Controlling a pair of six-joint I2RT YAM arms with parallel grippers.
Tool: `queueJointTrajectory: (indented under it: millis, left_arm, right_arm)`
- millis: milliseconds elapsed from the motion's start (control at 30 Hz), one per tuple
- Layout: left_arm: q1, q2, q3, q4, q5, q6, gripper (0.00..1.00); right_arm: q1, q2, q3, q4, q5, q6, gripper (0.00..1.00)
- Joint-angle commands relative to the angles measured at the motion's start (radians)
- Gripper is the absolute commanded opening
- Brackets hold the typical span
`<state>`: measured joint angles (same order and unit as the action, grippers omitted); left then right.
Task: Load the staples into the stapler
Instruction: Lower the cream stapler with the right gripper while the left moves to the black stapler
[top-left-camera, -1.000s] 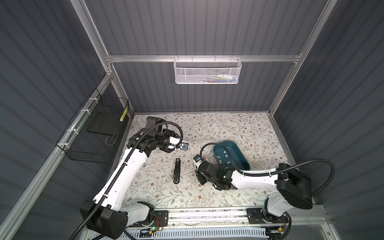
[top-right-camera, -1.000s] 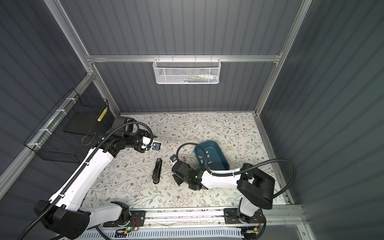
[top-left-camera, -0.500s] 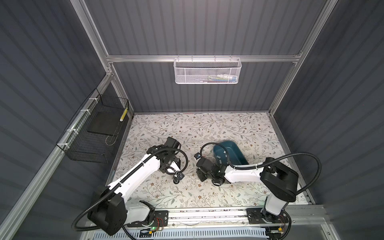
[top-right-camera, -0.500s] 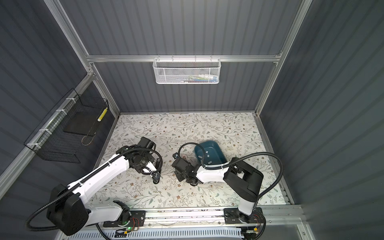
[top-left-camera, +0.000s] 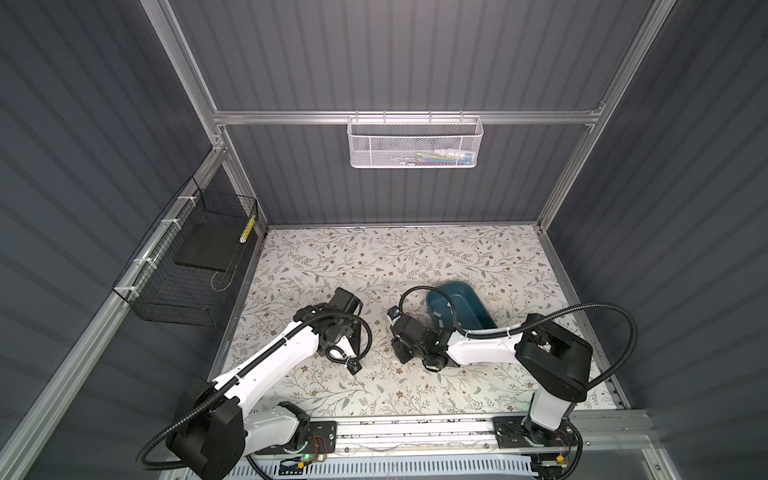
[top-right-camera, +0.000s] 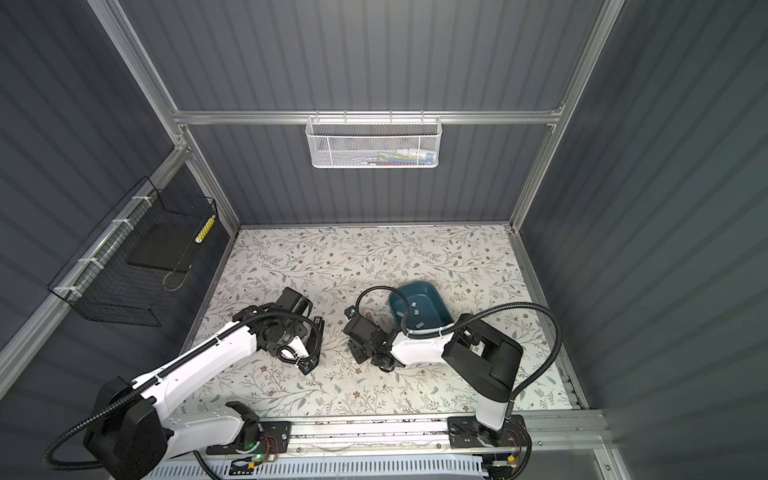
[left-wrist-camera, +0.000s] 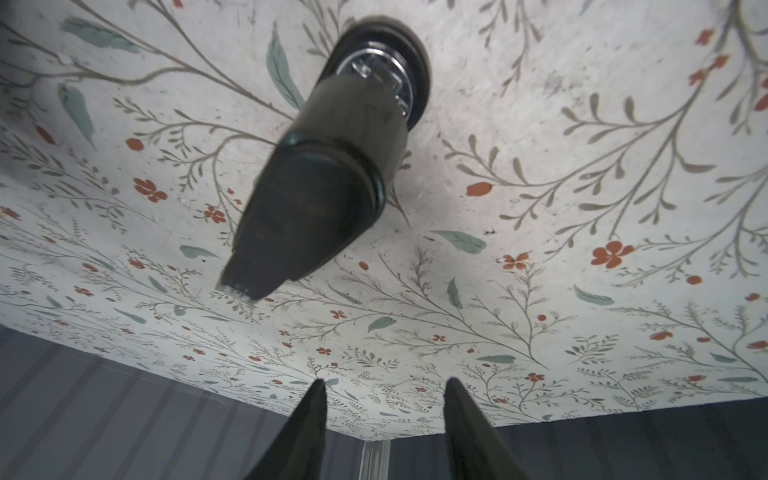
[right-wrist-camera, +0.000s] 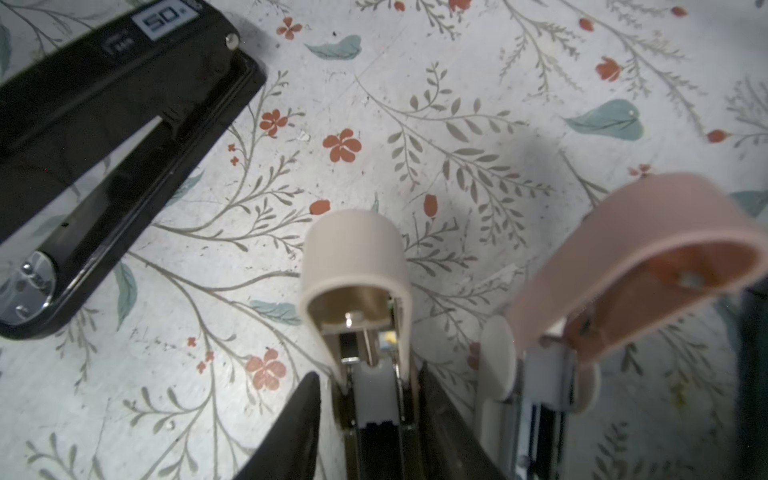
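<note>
Left tool dropped near black stapler, ajar; right tool straddles beige stapler, grip unclear.

Black stapler on floral mat — left tool jaws apart.

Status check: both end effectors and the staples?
Left end effector open near black stapler. Right end effector straddles opened beige stapler, grip unclear. Grey staple strips in teal tray.

Bench is off-white with a grey twig print, teal leaves and little red flowers. One black stapler, one beige stapler, one pink stapler, silver-grey staples in a dark teal tray. Walls are dark grey, striped.
</note>
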<state>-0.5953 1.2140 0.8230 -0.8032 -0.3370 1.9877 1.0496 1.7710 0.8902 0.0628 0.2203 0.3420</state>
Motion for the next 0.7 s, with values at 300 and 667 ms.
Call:
queueJointTrajectory:
  millis: [300, 667]
  left_arm:
    - [-0.122, -0.008, -0.072, 0.053, -0.006, 0.048, 0.53]
    - [-0.188, 0.028, -0.130, 0.116, -0.034, 0.061, 0.55]
  right_arm:
    - [-0.002, -0.193, -0.136, 0.094, -0.017, 0.020, 0.48]
    - [-0.002, -0.277, -0.205, 0.143, -0.033, 0.014, 0.47]
